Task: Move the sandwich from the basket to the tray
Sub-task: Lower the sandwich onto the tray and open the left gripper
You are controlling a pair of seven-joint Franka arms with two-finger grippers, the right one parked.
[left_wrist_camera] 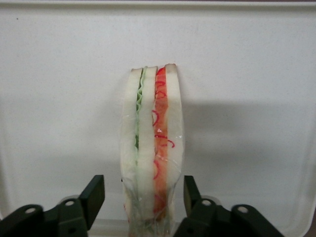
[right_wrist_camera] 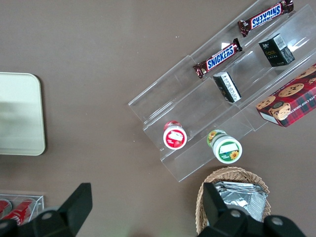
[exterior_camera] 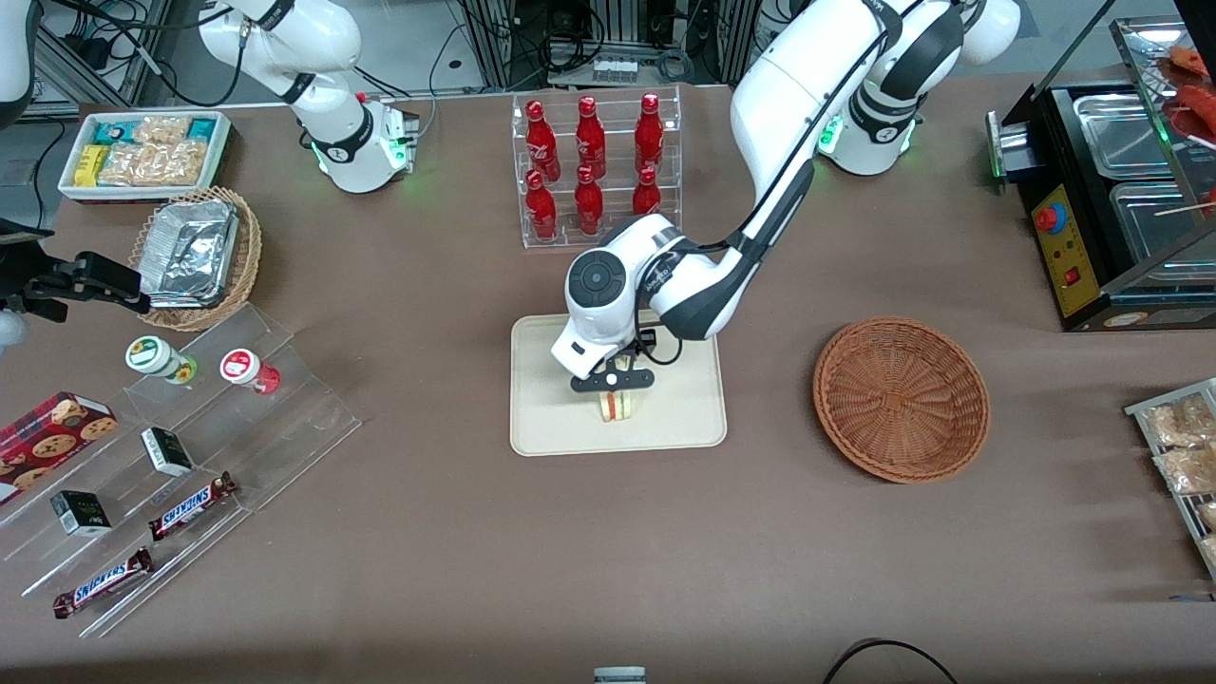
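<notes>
Table: we saw a wide brown table [exterior_camera: 456, 532] carrying everything in the scene.
Tray: the flat cream-beige rectangular tray [exterior_camera: 684, 418] with rounded corners and a low rim lay near the middle of the table, nearer the front camera than the clear rack of red bottles [exterior_camera: 594, 166].
Basket: the round, shallow, reddish-brown woven wicker basket [exterior_camera: 901, 399] sat beside the tray, toward the working arm's end of the table, apart from it, and we found nothing in it.
Gripper: the left arm's black two-finger gripper [exterior_camera: 619, 391] [left_wrist_camera: 143, 195] hung low over the tray, straight above the sandwich.
Fingers: in the wrist view we saw the fingers [left_wrist_camera: 94, 195] spread, one on each side of the sandwich's near end, with a gap between each pad and the bread, so they gripped nothing.
Sandwich: the small triangular wedge sandwich [exterior_camera: 617, 407] [left_wrist_camera: 153, 148] of pale bread, wrapped in clear film, stood on edge on the tray, its red and light green filling layers facing up toward the wrist camera.
</notes>
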